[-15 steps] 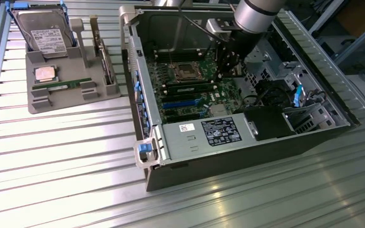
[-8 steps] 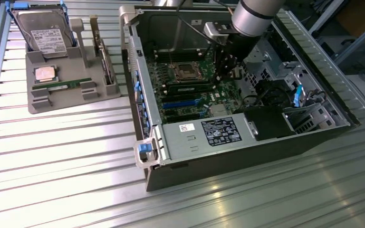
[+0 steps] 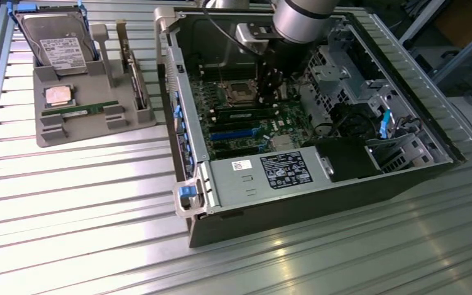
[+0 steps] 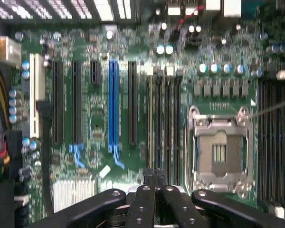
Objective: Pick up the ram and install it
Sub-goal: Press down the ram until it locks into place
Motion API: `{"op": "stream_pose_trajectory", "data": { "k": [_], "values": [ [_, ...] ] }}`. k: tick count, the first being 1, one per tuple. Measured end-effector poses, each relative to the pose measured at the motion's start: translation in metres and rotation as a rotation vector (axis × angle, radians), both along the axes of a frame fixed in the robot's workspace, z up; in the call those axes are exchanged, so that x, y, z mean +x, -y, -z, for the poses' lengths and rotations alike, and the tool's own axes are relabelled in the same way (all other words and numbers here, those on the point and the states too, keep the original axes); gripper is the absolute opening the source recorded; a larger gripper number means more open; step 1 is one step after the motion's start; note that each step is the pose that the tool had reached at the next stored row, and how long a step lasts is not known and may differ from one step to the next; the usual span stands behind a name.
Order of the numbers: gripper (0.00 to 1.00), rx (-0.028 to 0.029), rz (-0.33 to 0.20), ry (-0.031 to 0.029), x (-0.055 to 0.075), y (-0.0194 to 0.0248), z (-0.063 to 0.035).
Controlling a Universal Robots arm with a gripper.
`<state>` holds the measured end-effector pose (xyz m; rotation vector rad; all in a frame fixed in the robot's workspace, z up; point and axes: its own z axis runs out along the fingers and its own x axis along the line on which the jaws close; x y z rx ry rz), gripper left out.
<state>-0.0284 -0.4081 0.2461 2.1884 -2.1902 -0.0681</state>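
Exterior view: pincer [image 3: 270, 83] down inside the open computer case [image 3: 400, 178], over the motherboard [image 3: 248, 126]. One ram [image 3: 84, 111] lies in the grey holder [image 3: 56, 132] on the desk [image 3: 72, 203]; also there one processor chip [image 3: 59, 95], one hard drive [image 3: 56, 46].

Wrist view: pincer [image 4: 154, 185] pressed together, nothing seen between its tips, above the memory slots [image 4: 162, 118]. One empty processor socket [image 4: 220, 151]. Judged: install nearly done or just done.
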Motion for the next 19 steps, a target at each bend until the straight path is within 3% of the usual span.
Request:
{"op": "stream_pose_trajectory", "data": {
  "k": [5, 8, 11, 16, 17, 19],
  "values": [
    [0.11, -0.0001, 0.000, -0.0001, -0.030, 0.0000, 0.0021],
    [0.11, -0.0001, 0.000, -0.0001, -0.058, 0.0000, 0.0053],
    [0.11, 0.0006, 0.000, 0.0001, -0.072, 0.0000, 0.0077],
    [0.11, 0.0017, 0.000, -0.0004, -0.073, 0.0001, 0.0195],
    [0.11, 0.0044, 0.000, 0.0013, -0.073, -0.0001, 0.0162],
    [0.11, 0.0039, 0.000, 0.0014, -0.069, 0.0000, 0.0049]
  ]
}}
